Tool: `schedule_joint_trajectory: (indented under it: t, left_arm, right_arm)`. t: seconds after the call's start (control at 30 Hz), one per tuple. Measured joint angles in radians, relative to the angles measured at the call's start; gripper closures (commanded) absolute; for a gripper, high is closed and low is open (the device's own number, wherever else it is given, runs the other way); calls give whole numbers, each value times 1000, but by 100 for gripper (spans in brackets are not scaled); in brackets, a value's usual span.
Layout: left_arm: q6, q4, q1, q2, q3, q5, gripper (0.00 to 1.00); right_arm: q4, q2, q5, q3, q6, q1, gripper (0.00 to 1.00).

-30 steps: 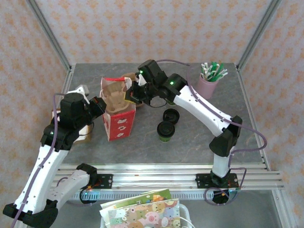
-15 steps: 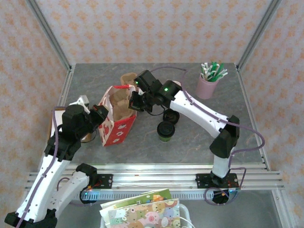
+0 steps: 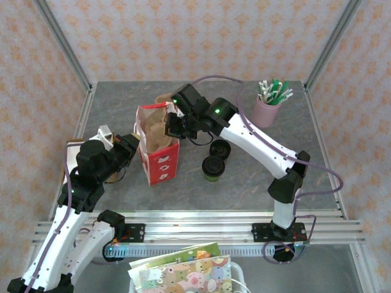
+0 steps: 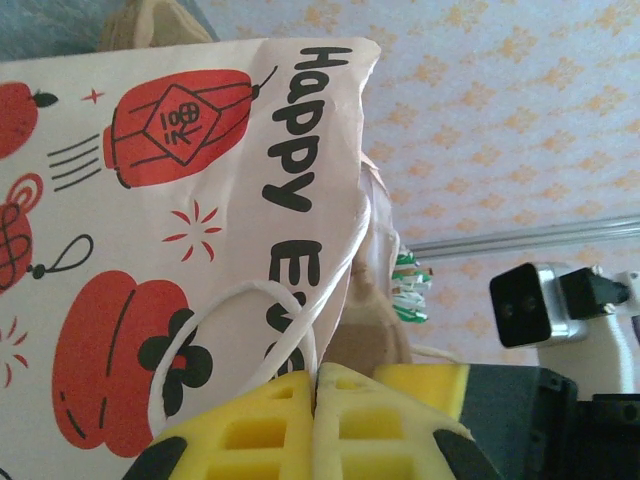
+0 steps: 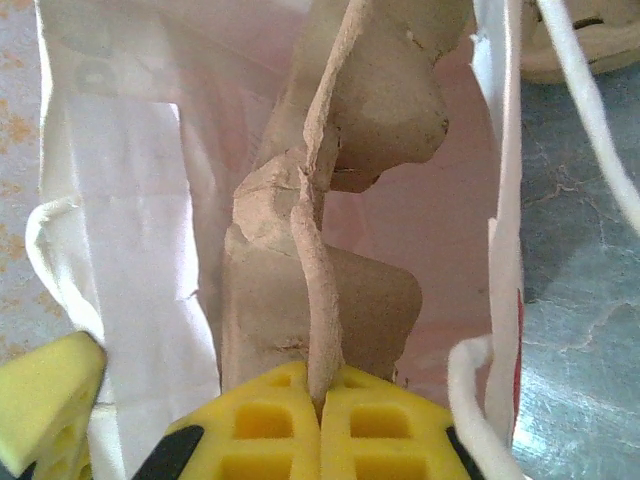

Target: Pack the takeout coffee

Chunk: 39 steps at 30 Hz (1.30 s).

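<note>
The takeout coffee, a green cup with a black lid, stands on the table right of a red-and-white paper bag. A brown pulp cup carrier sits upright inside the bag. My right gripper is at the bag's right top edge, shut on the carrier's rim. My left gripper is shut on the bag's left top edge, with the white cord handle looping beside its fingers. The bag's inside wall surrounds the carrier.
A loose black lid lies just behind the coffee. A pink cup of straws stands at the back right. Another brown carrier lies behind the bag. A brown object sits partly under my left arm.
The bag tipped toward the left, then came upright and slightly right. The carrier has sunk deeper into it with my right gripper. My left arm pulled back toward the near edge.
</note>
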Motion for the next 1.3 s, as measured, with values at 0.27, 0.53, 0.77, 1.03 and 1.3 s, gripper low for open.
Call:
schedule_joint_trajectory:
  t: [0.27,0.53,0.77,1.03,1.3]
  left_arm:
    - [-14,-23,0,-5,-35,17,93]
    - [18,-111,0,-21,-52,-13,32]
    - [119,-228,0,34,72,-92,17]
    - [213,-247,0,101,217,-153,18]
    - [241,-252,0,124,219,-162,21]
  right_arm:
    - [-26,2,3,-27,-8,0,100]
    - [-46,42,3,-28,-34,3,100]
    - [-50,71,3,-28,-52,18,100]
    - [-71,101,-6,23,-90,42,100]
    - [-75,136,-16,30,-119,50,100]
